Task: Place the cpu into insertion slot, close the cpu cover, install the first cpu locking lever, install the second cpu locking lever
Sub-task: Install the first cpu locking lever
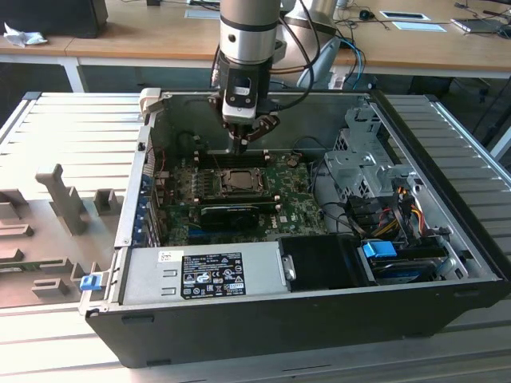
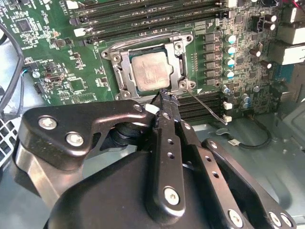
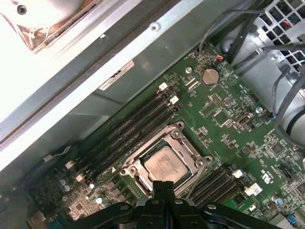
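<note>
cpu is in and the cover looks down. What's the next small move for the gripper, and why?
Probably ease the gripper sideways onto the thin wire lever and press it down. In the second wrist view the cpu lies seated with the cpu cover apparently flat around it. That lever juts out, seemingly unlatched, just beside the tip of the shut jaws.

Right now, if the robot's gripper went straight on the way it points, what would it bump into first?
Probably the near edge of the thin silver-grey metal cpu cover framing the square, dull silver-topped cpu. It sits just ahead of the gripper, whose fingers are shut. Depth is hard to judge.
</note>
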{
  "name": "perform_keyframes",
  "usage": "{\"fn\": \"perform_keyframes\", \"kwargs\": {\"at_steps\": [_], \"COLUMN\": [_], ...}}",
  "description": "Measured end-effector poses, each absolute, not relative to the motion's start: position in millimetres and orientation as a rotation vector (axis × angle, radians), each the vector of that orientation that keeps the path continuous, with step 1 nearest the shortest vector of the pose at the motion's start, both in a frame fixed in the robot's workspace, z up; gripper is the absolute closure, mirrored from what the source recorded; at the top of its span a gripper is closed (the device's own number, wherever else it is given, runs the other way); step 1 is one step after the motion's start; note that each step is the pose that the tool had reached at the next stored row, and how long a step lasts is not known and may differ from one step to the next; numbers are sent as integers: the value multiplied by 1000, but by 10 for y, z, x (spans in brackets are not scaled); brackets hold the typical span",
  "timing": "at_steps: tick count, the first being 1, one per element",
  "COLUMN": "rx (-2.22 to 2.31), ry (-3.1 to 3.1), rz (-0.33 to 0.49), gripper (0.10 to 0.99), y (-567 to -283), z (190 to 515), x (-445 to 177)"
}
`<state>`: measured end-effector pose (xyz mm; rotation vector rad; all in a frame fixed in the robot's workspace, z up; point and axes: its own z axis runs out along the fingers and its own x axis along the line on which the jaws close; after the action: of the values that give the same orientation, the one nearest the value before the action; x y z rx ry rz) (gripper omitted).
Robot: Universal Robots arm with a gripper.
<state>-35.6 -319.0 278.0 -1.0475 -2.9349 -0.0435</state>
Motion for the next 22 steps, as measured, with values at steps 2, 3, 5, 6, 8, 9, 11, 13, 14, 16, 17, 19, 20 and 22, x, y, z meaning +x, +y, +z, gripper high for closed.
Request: {"fn": "perform_keyframes", "kwargs": {"at_steps": [2,3,5,6,8,9,11,13,14,16,17,19,20,22], "rx": [-1027,-1017,-983,-967,-940,-931,-904,-843,-819,-737,-695,-676,-659,-637], "ry": [-2942,-2945,-2956,-2962,-2970,-2973,-2981,-2998,-3005,-3025,-3035,-3039,-3042,-3047], "rz": [-43,-43,-43,-43,-42,-42,-42,-41,-40,-39,-39,-38,-38,-38], "gripper": [980,980,980,980,980,980,980,980,980,980,980,980,980,980], "y": [-3190,-3190,-3190,-3190,-3190,-3190,-3190,-3190,-3190,-3190,-3190,-3190,-3190,-3190], "z": [2780,2780,2780,2780,2780,2780,2780,2780,2780,2780,2780,2780,2780,2780], "x": [-356,-356,-356,-356,-356,-356,-356,-356,-356,-356,-356,-356,-356,-356]}}
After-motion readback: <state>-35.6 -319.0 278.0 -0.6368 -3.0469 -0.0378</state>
